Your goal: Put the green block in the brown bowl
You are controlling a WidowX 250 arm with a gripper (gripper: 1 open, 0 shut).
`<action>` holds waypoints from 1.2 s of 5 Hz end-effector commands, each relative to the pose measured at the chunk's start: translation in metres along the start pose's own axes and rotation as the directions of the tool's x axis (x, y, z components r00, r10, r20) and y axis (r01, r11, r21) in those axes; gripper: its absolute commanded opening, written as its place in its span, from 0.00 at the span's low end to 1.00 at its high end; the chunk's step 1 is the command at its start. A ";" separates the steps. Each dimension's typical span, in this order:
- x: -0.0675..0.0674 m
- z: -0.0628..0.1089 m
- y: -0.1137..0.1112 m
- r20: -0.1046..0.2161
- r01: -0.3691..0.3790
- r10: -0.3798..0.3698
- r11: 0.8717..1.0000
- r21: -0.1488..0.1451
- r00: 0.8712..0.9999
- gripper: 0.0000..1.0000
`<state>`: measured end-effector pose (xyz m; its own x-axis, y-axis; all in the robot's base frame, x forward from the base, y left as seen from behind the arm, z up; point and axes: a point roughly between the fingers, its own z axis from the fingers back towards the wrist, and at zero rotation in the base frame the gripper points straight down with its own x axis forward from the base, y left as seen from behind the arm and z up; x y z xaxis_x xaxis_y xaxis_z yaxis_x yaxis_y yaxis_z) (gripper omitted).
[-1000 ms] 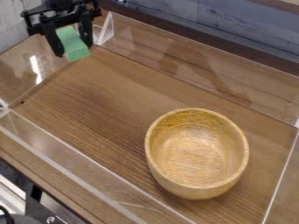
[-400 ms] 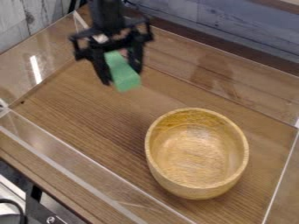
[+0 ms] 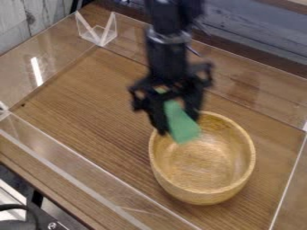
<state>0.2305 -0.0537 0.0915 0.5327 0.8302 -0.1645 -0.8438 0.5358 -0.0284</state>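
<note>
The scene is fairly bright and evenly lit, with soft, pale glare along the wooden table [image 3: 72,126], gentle shading inside the bowl [image 3: 204,166], low overall resolution, and blur softening the dark arm [image 3: 180,45] and the green block [image 3: 181,123].

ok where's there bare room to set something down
Bare: the wood left of the bowl, and the stretch between the clear stand and the tool. Crowded: over the bowl, where the tool holds the green block.
</note>
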 end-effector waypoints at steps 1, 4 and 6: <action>-0.007 0.000 -0.013 0.012 0.023 -0.022 0.999 -0.032 1.000 0.00; -0.011 0.070 0.006 0.026 0.122 -0.120 0.987 -0.106 0.992 1.00; 0.011 0.059 0.049 0.075 0.209 -0.201 0.969 -0.133 0.977 1.00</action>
<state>0.1958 -0.0094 0.1393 0.6909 0.7150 -0.1071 -0.7213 0.6716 -0.1695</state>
